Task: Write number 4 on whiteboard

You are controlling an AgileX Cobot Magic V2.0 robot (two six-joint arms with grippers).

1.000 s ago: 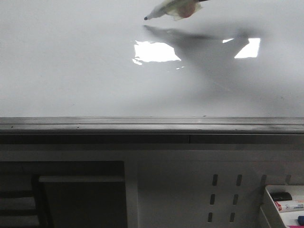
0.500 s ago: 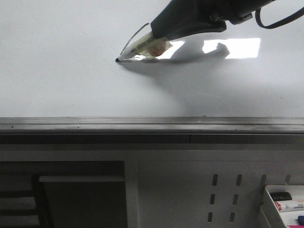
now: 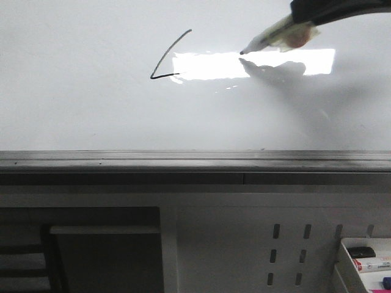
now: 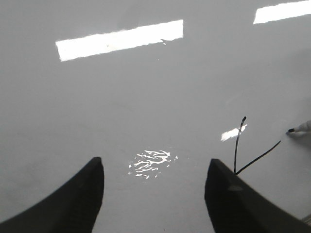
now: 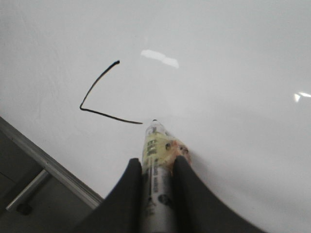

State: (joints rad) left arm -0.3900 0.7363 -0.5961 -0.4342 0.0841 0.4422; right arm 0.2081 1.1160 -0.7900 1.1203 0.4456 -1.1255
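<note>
The whiteboard bears a thin black slanted stroke joined to a short horizontal stroke, part of the number 4; there is no vertical stroke. My right gripper comes in from the upper right. It is shut on a marker, seen closely in the right wrist view. The marker's black tip is to the right of the strokes; I cannot tell if it touches the board. My left gripper is open and empty over the board, beside the strokes.
A grey metal rail runs along the board's near edge. Below it is a grey perforated panel and a white tray holding spare markers. A bright rectangular reflection lies on the board.
The board was blank at first. The marker drew the slanted stroke down-left, then the short horizontal stroke, and has now moved up and to the right.
</note>
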